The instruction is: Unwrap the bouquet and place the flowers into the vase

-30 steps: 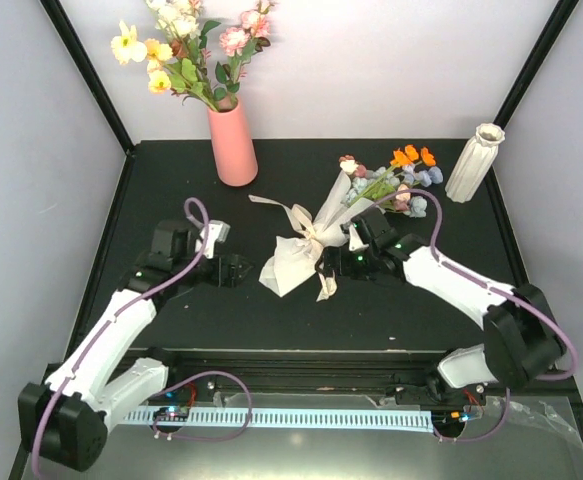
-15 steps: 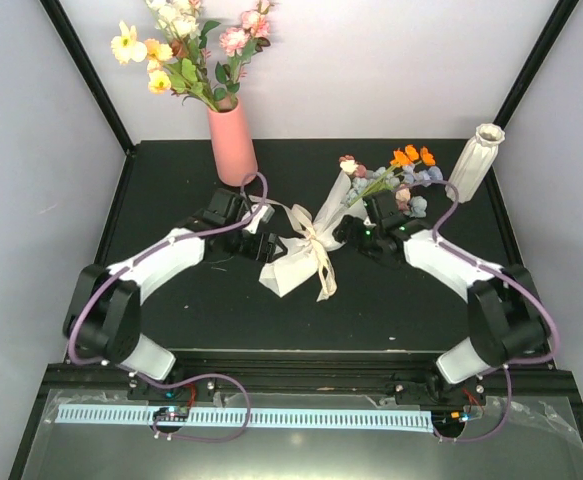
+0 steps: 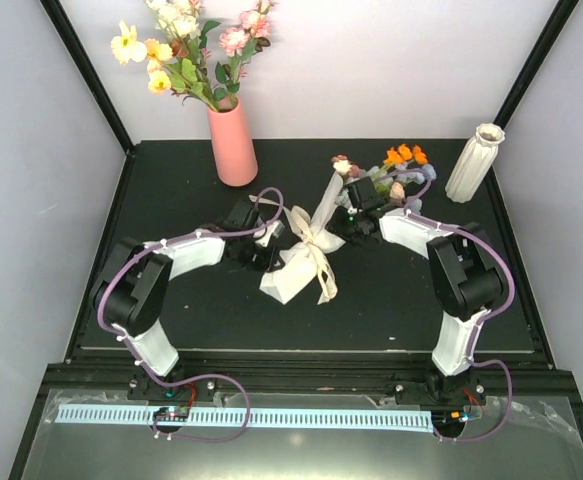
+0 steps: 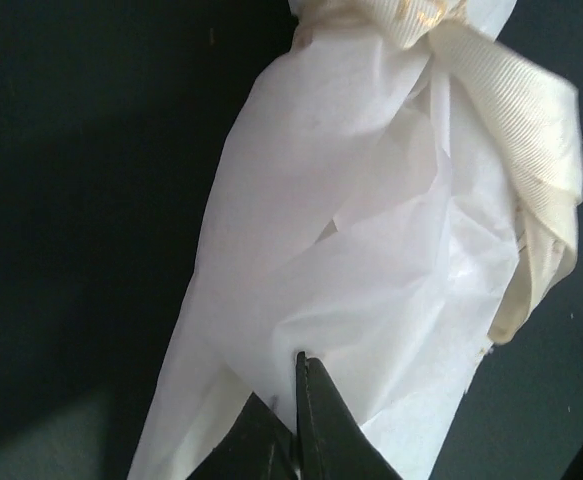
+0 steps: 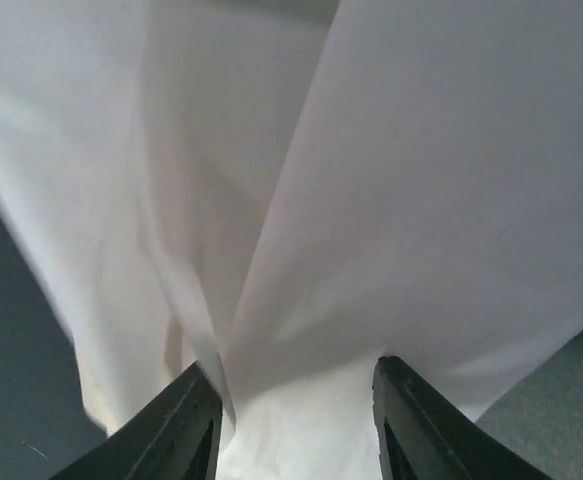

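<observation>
Bouquet (image 3: 306,250) lies slantwise mid-table (image 3: 171,300), and we see the left gripper (image 4: 298,365) pressed tight on a fold of its white paper at the near end, the right gripper (image 5: 296,372) spread astride the wrap farther up, flowers (image 3: 407,157) pointing toward the white vase (image 3: 474,160).

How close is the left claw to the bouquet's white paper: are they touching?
Touching. The left wrist view shows the left gripper shut, its tips pressed into the white paper of the bouquet, with creases meeting there.
</observation>
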Tool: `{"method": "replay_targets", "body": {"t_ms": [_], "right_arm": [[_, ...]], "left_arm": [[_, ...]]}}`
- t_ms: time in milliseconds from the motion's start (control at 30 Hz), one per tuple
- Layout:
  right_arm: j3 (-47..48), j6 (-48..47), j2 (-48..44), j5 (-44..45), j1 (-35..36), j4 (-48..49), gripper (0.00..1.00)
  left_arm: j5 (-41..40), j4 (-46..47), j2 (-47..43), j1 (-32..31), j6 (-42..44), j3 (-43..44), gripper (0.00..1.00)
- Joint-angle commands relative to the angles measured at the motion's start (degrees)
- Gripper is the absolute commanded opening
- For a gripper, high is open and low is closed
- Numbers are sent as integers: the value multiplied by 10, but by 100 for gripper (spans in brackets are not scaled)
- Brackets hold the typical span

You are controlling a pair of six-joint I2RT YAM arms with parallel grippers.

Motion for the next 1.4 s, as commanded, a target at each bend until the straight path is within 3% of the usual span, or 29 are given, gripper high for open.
{"method": "replay_targets", "body": {"t_ms": [0,267,533,567,633,767,900,1067,1267,1367], "right_arm": [[27,-22,24,-10,-4,-8,41],[59,-65,56,-17,-4,-40,34],[65,-140,41,-43,-4,-55,34],[67,-152,32,-37,-4,-64,34],[64,-173,12,-23,-4,-80,34],[58,-216,-24,-3,-4,-110,40],[62,-247,-41,-8,-4,-144,47],[45,-259,-98,-9,-4,-157,56],[-16,-266,-190,-24,-4,-160,66],[-64,-265,-251,-40,-4,-149,72]], "left_arm": [[-17,31,-65,-27,-48,-81,2],[-20,119,-172,-88,-157,-238,4],[-8,217,-165,-207,-252,-271,12],[-22,223,-182,-222,-254,-273,14],[-77,199,-228,-243,-250,-275,31],[-175,74,-343,-246,-222,-267,58],[-258,-80,-425,-245,-156,-227,73],[-342,-171,-444,-245,3,-157,69],[-320,-69,-469,-245,212,-164,69],[-284,-31,-459,-243,373,-194,54]]}}
